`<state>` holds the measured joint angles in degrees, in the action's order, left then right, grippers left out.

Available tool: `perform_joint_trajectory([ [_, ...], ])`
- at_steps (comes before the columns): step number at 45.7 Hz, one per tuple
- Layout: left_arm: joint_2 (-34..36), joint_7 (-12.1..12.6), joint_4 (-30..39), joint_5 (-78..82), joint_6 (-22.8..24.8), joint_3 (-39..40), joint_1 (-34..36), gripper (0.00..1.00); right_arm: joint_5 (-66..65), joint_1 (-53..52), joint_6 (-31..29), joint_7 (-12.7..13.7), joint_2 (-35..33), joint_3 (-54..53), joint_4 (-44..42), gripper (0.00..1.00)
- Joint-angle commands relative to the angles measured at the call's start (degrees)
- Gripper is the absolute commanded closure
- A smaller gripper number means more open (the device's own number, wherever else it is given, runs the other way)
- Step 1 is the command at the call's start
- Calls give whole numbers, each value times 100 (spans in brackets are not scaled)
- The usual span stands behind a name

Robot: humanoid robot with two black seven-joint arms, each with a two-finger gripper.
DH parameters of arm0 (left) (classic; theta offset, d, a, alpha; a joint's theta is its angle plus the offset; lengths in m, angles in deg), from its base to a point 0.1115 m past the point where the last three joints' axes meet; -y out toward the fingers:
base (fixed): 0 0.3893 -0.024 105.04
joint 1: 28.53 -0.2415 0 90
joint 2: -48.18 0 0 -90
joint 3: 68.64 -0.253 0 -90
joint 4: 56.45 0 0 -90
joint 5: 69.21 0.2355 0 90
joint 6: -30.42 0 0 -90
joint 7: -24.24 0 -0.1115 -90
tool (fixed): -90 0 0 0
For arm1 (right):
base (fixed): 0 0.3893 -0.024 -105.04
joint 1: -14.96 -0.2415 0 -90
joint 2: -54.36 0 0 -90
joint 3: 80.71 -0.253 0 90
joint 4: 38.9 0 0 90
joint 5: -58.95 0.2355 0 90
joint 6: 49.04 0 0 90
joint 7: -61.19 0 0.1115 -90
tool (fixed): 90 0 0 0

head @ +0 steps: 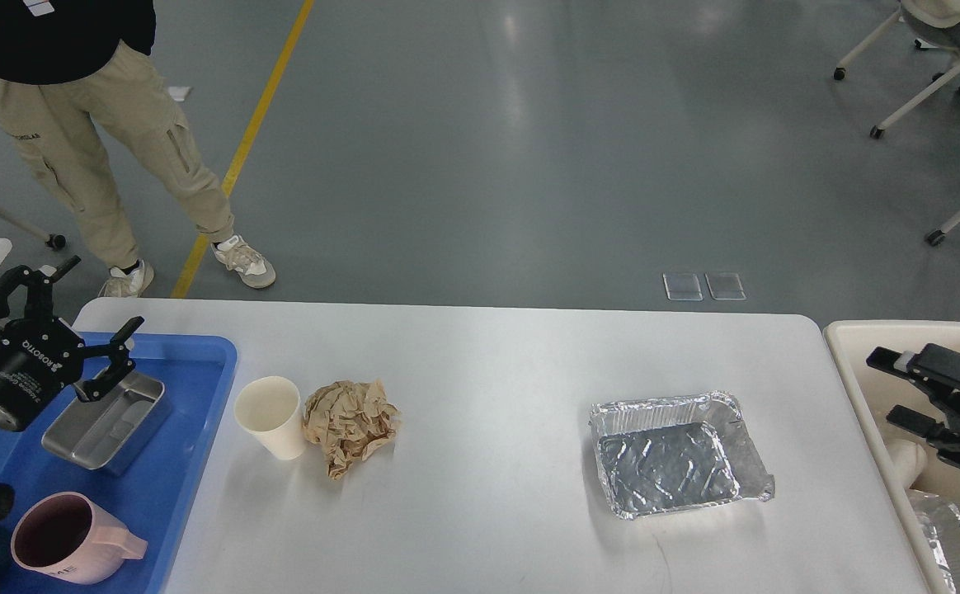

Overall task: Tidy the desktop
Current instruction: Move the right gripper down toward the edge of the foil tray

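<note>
The white desktop (488, 363) carries a white paper cup (268, 417), a crumpled ball of brown paper (352, 425) touching the cup's right side, and an empty foil tray (674, 454) at the right. My left gripper (106, 291) hangs open and empty over the far end of the blue tray (187, 462), well above a steel container (105, 421). My right gripper (891, 386) is off the table's right edge, over the beige bin (851, 355), its fingers apart with nothing between them.
A pink mug (68, 540) lies in the blue tray's near end. The bin holds crumpled foil (950, 544) and a white item (905, 458). A person (101, 124) stands beyond the far left corner. Chair legs (934, 74) stand at the far right.
</note>
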<state>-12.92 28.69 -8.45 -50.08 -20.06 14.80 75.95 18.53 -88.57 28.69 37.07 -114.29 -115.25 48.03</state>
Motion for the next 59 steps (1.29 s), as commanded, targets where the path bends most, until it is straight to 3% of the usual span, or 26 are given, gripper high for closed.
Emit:
perform_joint_trajectory([
  [1,11,-5,-1,2,21,-74,116,3,78,0,111,66,-581,194,167,0],
  [19,11,4,-1,2,100,-144,204,3,263,0,190,4,-1170,413,158,0],
  [34,-77,-5,-1,2,91,-276,212,3,271,0,190,-48,-1188,414,26,0],
  [43,-59,-5,-1,2,117,-258,213,3,-18,-53,182,-110,-845,396,-141,0],
  [50,-24,-14,-1,2,188,-214,195,3,-1475,-184,164,-136,-187,387,-623,0],
  [59,-15,-14,-10,2,205,-170,142,3,-3032,-422,164,-663,560,396,-1090,0],
])
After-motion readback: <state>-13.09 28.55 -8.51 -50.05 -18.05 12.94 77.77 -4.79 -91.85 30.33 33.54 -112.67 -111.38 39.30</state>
